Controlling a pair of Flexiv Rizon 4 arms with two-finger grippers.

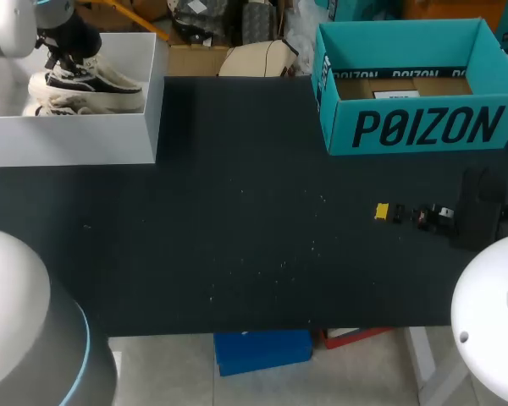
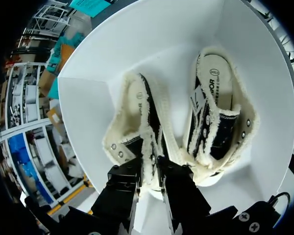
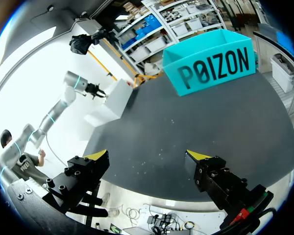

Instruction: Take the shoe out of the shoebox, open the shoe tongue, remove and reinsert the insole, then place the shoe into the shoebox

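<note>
the left pincer [image 2: 151,177] was clenched on the fuzzy edge of one shoe [image 2: 134,122], inside the white shoebox [image 2: 88,103]. that thin hold could slip, or the shoe could drag the other shoe [image 2: 216,112] along. the right pincer [image 3: 147,156] hung released over the worktop [image 3: 186,122]

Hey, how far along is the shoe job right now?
Nothing is finished yet. In hand: the left gripper looks closed on the collar of one shoe, which sits inside the white shoebox. Left: lifting it out, then every later step through reboxing. The right gripper hangs open over the table.
</note>
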